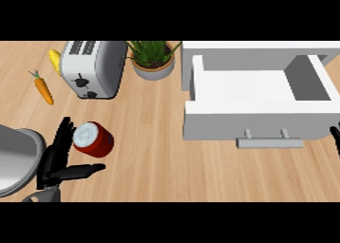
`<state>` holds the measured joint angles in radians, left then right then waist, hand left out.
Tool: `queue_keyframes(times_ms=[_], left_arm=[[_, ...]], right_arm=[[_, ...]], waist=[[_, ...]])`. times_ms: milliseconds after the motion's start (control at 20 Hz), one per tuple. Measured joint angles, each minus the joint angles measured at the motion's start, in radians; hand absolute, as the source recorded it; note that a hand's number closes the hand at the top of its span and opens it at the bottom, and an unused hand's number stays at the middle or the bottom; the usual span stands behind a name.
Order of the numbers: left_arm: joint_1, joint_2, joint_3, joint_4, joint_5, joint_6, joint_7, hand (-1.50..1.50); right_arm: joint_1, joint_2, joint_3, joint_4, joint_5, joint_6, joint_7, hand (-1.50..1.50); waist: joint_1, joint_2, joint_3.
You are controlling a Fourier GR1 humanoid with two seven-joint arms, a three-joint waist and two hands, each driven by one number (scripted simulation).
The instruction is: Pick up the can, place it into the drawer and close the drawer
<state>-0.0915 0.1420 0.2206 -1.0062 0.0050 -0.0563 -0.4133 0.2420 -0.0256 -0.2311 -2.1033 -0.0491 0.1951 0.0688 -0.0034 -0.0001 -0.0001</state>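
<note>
Can (93, 139), red, stands upright on the counter (159, 156) just right of my left hand (61, 159), whose fingers are straight, unclosed. I should curl around its body before lifting toward the open drawer (260, 111).

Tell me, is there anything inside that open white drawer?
Nothing shows inside the drawer: its white floor looks bare. The front wall hides a strip of the floor just behind it. The red can is on the counter beside the left hand.
</note>
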Motion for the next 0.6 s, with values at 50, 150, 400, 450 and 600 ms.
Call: queue_keyframes(times_ms=[50, 150, 400, 450, 600], left_arm=[[-0.024, 0.004, 0.006, 0.028, 0.002, 0.005, -0.002, -1.5], [-0.027, 0.014, 0.006, 0.034, 0.006, 0.0, -0.005, -1.5], [-0.092, 0.016, 0.012, 0.139, 0.005, 0.02, -0.048, -1.5], [-0.096, 0.014, 0.008, 0.127, 0.008, 0.022, -0.034, -1.5], [-0.109, 0.009, 0.003, 0.146, 0.012, 0.031, -0.04, -1.5]], right_arm=[[0.009, 0.005, 0.006, -0.001, 0.005, 0.004, -0.009, -1.5], [0.003, 0.003, 0.004, -0.01, 0.005, 0.005, 0.008, -1.5], [0.008, 0.007, 0.007, -0.024, 0.012, 0.007, 0.017, -1.5], [0.011, 0.009, 0.003, -0.02, 0.008, 0.01, 0.008, -1.5], [0.012, 0.01, 0.0, -0.006, 0.009, 0.014, -0.006, -1.5]], waist=[[-0.001, 0.0, 0.0], [0.0, 0.0, 0.0], [-0.002, 0.0, 0.0], [-0.001, 0.0, 0.0], [-0.001, 0.0, 0.0]])
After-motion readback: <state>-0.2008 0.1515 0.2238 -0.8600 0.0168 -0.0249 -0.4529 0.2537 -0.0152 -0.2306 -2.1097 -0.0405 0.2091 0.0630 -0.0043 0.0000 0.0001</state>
